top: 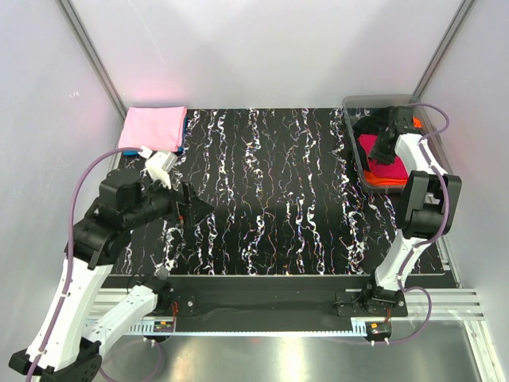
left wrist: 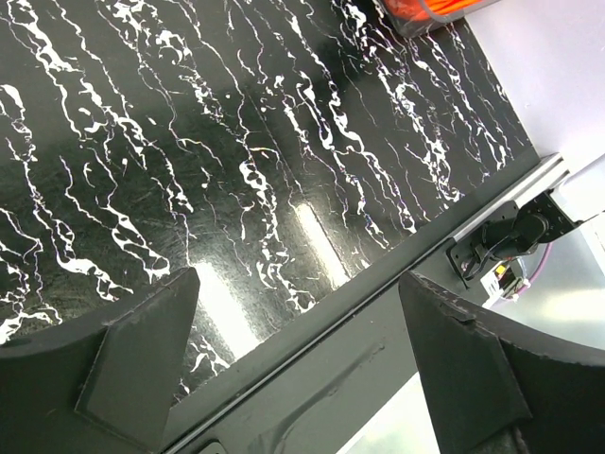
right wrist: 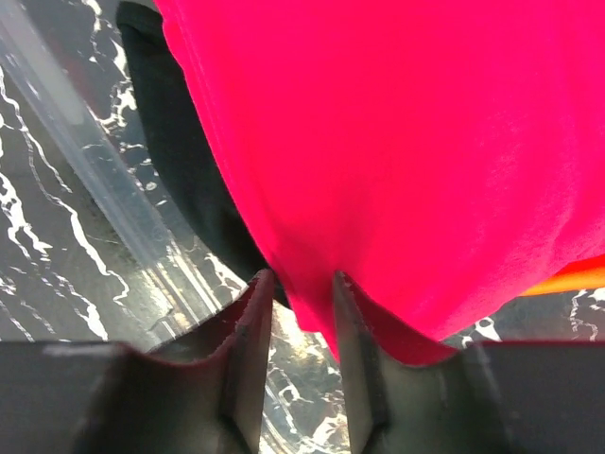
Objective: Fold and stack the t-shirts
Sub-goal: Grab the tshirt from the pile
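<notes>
Two states: right hand [right wrist: 300, 280] closing on crimson-red t-shirt [right wrist: 406, 142], left hand [left wrist: 298, 279] wide apart over table [left wrist: 236, 142].

Top cam: fixed high behind both arm bases; looks down & fwd over whole table [top: 262, 159] to back wall, far enough to take in both arms. Left wrist cam: high over tabletop, tilted, looks past left fingers [left wrist: 132, 350] twd near-right edge & right arm base [left wrist: 510, 241]; orange t-shirt [left wrist: 440, 8] at top edge. Right wrist cam: v. close, faces past right fingers [right wrist: 250, 359] into bin [right wrist: 85, 161], mostly filled by red t-shirt [right wrist: 406, 142]. Marbled tabletop shared by all three.
</notes>
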Robot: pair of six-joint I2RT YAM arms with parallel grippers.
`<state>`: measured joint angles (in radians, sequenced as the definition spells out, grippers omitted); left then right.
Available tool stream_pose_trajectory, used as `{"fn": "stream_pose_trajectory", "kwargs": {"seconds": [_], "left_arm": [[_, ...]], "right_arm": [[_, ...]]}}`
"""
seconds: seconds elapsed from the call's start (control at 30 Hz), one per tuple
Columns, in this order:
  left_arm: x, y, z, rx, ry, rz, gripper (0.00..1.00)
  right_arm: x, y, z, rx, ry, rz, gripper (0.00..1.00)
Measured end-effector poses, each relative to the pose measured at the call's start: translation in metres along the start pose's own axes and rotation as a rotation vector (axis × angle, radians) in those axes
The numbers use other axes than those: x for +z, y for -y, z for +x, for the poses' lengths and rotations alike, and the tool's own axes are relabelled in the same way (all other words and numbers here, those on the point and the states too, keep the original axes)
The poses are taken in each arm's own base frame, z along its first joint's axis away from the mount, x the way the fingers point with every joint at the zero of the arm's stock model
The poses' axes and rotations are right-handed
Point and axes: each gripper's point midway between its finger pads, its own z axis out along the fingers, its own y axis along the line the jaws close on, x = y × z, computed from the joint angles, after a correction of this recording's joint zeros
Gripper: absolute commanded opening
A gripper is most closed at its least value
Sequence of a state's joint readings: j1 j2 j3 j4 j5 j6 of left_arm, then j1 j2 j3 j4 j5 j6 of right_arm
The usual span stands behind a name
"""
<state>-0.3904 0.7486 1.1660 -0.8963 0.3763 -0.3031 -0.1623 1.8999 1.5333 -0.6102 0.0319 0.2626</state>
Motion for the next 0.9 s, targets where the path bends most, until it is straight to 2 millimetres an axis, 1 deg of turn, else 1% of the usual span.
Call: {"fn": "stream_pose_trajectory", "kwargs": {"seconds": [0.1, 0.17, 0.2, 0.23, 0.27, 0.3, 0.37, 0.43, 0.47, 0.53, 0.63, 0.7, 0.8, 0.9], "left_arm": [[0.000, -0.002, 0.000, -0.002, -0.002, -0.008, 0.99], [0.000, -0.003, 0.002, -0.004, -0.007, -0.014, 0.99], [-0.001, -0.003, 0.002, -0.005, -0.010, -0.016, 0.99], [-0.001, -0.003, 0.002, -0.006, -0.011, -0.019, 0.99], [-0.002, -0.003, 0.003, -0.007, -0.014, -0.021, 0.99], [-0.002, -0.004, 0.004, -0.009, -0.017, -0.025, 0.99], [-0.003, -0.004, 0.004, -0.009, -0.017, -0.030, 0.99], [-0.003, -0.005, 0.003, -0.008, -0.016, -0.038, 0.99], [-0.003, -0.006, 0.003, -0.006, -0.014, -0.043, 0.99], [-0.003, -0.007, 0.003, -0.001, -0.013, -0.053, 0.99], [-0.003, -0.007, 0.002, 0.015, -0.011, -0.062, 0.99], [-0.004, -0.007, 0.001, 0.029, -0.010, -0.065, 0.99], [-0.005, -0.005, -0.001, 0.047, -0.004, -0.067, 0.99], [-0.007, -0.003, -0.003, 0.062, 0.000, -0.072, 0.99]], "right_arm": [[0.002, 0.001, 0.001, -0.015, -0.003, 0.003, 0.29], [0.005, 0.002, 0.001, -0.025, -0.006, 0.006, 0.26], [0.006, 0.002, 0.001, -0.027, -0.008, 0.007, 0.23], [0.009, 0.002, 0.001, -0.033, -0.012, 0.009, 0.09], [0.011, 0.003, 0.001, -0.041, -0.015, 0.013, 0.02], [0.013, 0.004, 0.001, -0.042, -0.018, 0.017, 0.00], [0.016, 0.007, 0.001, -0.043, -0.019, 0.037, 0.00], [0.015, 0.011, -0.002, -0.043, -0.013, 0.063, 0.00], [0.012, 0.014, -0.006, -0.044, -0.004, 0.084, 0.00], [0.005, 0.018, -0.020, -0.043, 0.034, 0.124, 0.00], [-0.019, 0.024, -0.055, -0.032, 0.139, 0.187, 0.00], [-0.048, 0.023, -0.084, -0.017, 0.229, 0.200, 0.00], [-0.100, 0.011, -0.129, 0.012, 0.381, 0.155, 0.00], [-0.170, -0.011, -0.171, 0.035, 0.560, 0.037, 0.00]]}}
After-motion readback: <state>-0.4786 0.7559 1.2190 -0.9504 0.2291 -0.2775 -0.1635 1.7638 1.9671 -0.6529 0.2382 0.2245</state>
